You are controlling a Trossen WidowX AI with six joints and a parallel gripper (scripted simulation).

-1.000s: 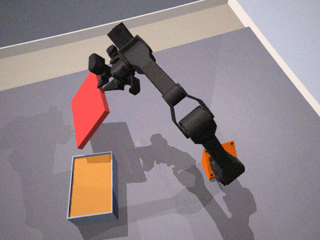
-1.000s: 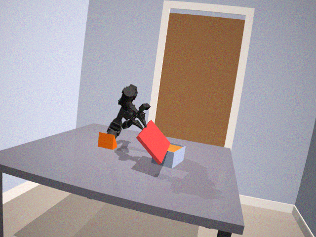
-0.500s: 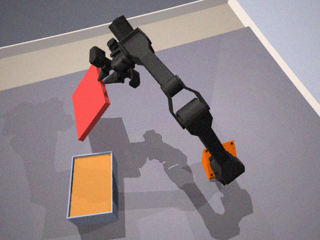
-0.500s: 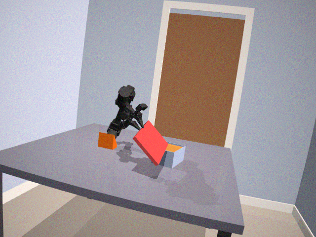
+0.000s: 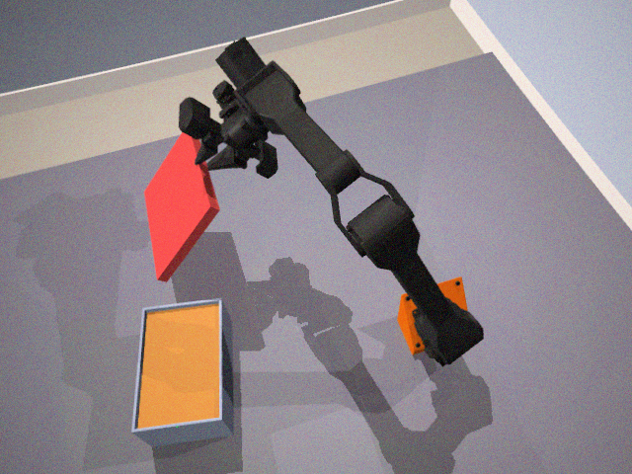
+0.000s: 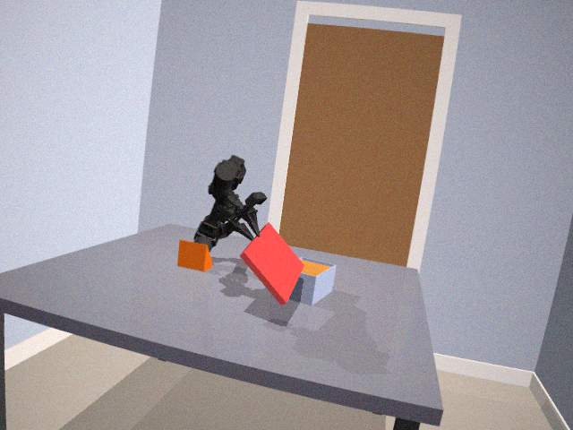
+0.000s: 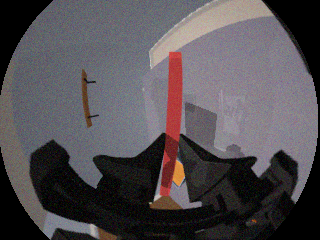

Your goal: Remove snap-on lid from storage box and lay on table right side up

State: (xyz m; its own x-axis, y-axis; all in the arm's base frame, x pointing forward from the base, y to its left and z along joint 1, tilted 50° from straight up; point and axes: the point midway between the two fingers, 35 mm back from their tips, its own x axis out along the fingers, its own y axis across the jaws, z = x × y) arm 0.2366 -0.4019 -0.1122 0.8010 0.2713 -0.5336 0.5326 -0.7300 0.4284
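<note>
Matt-black, blocky arm (image 5: pixel 311 137) (image 6: pixel 226 194) with cylindrical joints, forked link, tapered fingers (image 5: pixel 228 159) (image 6: pixel 255 222), apparently no bright markings.

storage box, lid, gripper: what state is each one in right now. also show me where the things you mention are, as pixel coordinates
storage box (image 5: pixel 178 434) (image 6: pixel 323 283): lid off, open at the top, upright on the table
lid (image 5: pixel 178 203) (image 6: pixel 274 266) (image 7: pixel 175 95): held in the air, tilted
gripper (image 5: pixel 202 165) (image 6: pixel 255 237) (image 7: pixel 171 136): shut on the lid

The storage box (image 5: pixel 178 431) (image 6: pixel 322 283) stands on the table (image 5: pixel 510 214) (image 6: pixel 139 296). In the top view, the lid (image 5: pixel 178 208) (image 6: pixel 275 263) (image 7: pixel 174 95) is beyond the box, and the arm's base (image 5: pixel 407 326) (image 6: pixel 192 255) is to the box's right.
</note>
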